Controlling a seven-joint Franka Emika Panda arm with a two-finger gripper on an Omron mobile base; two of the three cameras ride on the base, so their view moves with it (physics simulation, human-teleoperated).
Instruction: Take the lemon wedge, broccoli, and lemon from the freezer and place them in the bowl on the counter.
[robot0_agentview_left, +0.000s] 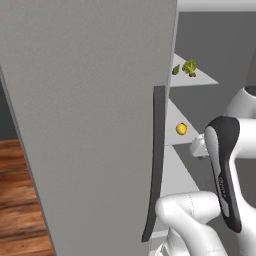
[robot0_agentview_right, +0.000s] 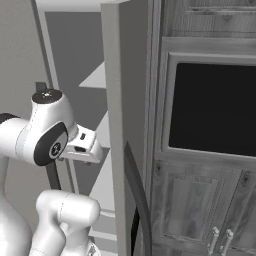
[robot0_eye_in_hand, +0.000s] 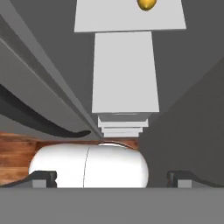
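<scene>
The freezer stands open, its grey door (robot0_agentview_left: 75, 125) swung toward me with the dark curved handle (robot0_agentview_left: 157, 165). The broccoli (robot0_agentview_left: 189, 66) lies on an upper inner shelf. A small greenish piece (robot0_agentview_left: 176, 69) sits just left of it at the door's edge; I cannot tell whether it is the lemon wedge. One shelf lower rests the yellow lemon (robot0_agentview_left: 181, 129), also at the top of the hand view as the lemon (robot0_eye_in_hand: 146, 3). My gripper (robot0_eye_in_hand: 113, 179) is open and empty, looking down the stack of shelves, below the lemon. The bowl and the counter are out of view.
The door's edge (robot0_agentview_right: 115, 125) and handle (robot0_agentview_right: 137, 190) stand close on the arm's right. Dark wood cabinets with a black panel (robot0_agentview_right: 210, 110) flank the freezer. Pale shelves (robot0_eye_in_hand: 124, 72) step downward. Wood floor (robot0_agentview_left: 20, 200) lies to the left.
</scene>
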